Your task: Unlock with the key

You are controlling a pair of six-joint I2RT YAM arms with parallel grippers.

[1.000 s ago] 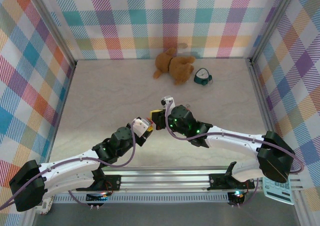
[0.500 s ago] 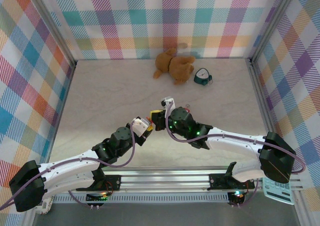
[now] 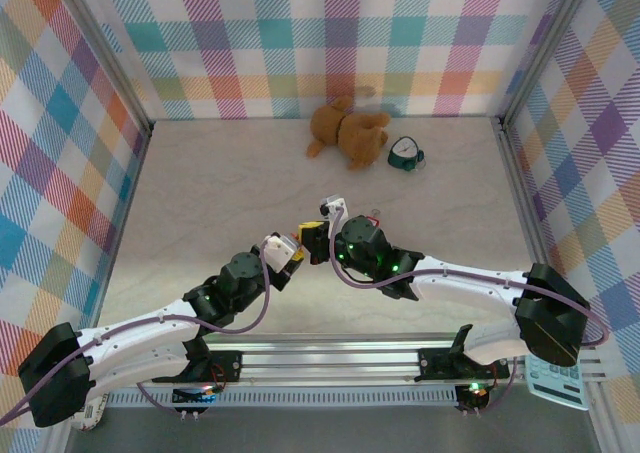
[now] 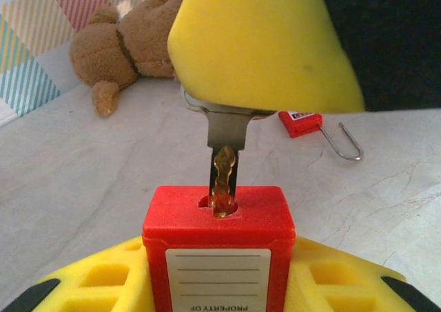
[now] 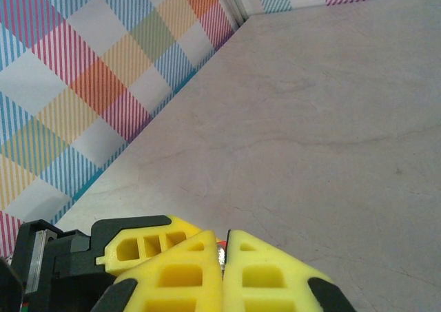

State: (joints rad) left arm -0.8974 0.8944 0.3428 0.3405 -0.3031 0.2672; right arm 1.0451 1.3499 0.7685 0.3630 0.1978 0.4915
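My left gripper (image 4: 219, 284) is shut on a red padlock (image 4: 218, 246) with a white label, held between its yellow fingers (image 4: 89, 281) with the keyhole facing up. The slim metal key (image 4: 223, 171) stands with its blade tip in the keyhole. Its head is pinched in my right gripper (image 5: 224, 246), which is shut on it, and a silvery sliver of the key (image 5: 221, 257) shows between the pads. In the top view the left gripper (image 3: 288, 254) and right gripper (image 3: 312, 237) meet above the table's middle.
A second red padlock (image 4: 300, 122) with its loop shackle lies on the table beyond the key. A brown teddy bear (image 3: 347, 131) and a small teal object (image 3: 405, 154) sit near the back wall. Plaid walls enclose the table (image 3: 220, 193).
The right wrist has edged slightly left toward the left gripper. The grippers stay tip to tip, each still holding its thing.
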